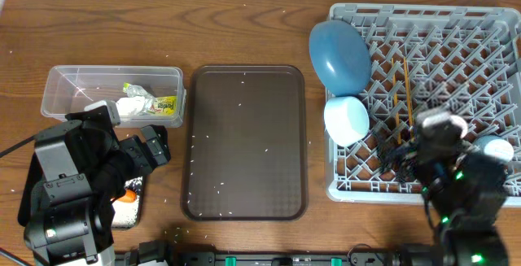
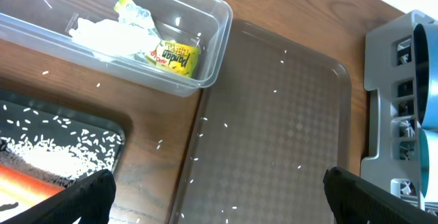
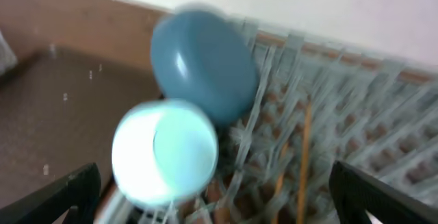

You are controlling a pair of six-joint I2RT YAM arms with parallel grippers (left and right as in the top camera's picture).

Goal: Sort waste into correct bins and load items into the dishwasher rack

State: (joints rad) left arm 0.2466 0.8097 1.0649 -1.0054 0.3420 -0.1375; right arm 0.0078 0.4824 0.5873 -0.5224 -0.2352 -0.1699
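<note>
- Both the left tool point(image 2: 219, 183) and the right tool point(image 3: 215, 179) are hanging open, empty.
- Wrapper point(image 2: 174, 56) and napkin point(image 2: 109, 35) are lying in the clear tub point(image 2: 220, 25).
- Plate point(image 1: 338, 54), bowl point(image 1: 346, 119) and chopsticks point(image 1: 405, 91) are sitting in the rack point(image 1: 456, 22).

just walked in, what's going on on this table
A two-arm robot is sorting waste and dishes. The wrapper and napkin lie in the clear tub, rice and carrot in the black tray. The blue plate, white bowl and chopsticks sit in the rack. Both grippers are open and empty: left gripper by the black tray, right gripper at the rack.
</note>
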